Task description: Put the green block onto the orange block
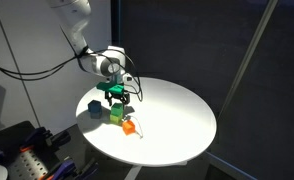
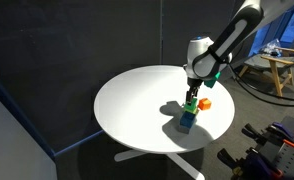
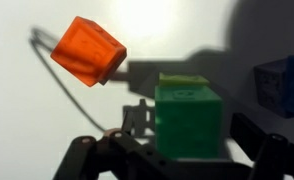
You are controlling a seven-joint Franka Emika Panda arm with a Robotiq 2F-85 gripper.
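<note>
The green block [image 3: 187, 118] sits between my gripper's [image 3: 190, 140] fingers in the wrist view, and the gripper is wide open. The orange block [image 3: 88, 51] lies tilted on the white table, up and to the left of the green block and apart from it. In both exterior views the gripper [image 1: 115, 102] [image 2: 192, 93] hangs over the table with the green block [image 1: 117, 113] [image 2: 191, 103] at its tips. The orange block [image 1: 129, 127] [image 2: 205, 102] rests close beside it.
A blue block [image 3: 284, 85] [image 1: 94, 106] [image 2: 188, 122] stands near the green one. The round white table [image 1: 177, 110] [image 2: 137, 100] has its edge close to the blocks. A thin cable [image 3: 62, 85] runs past the orange block. Dark curtains hang behind the table.
</note>
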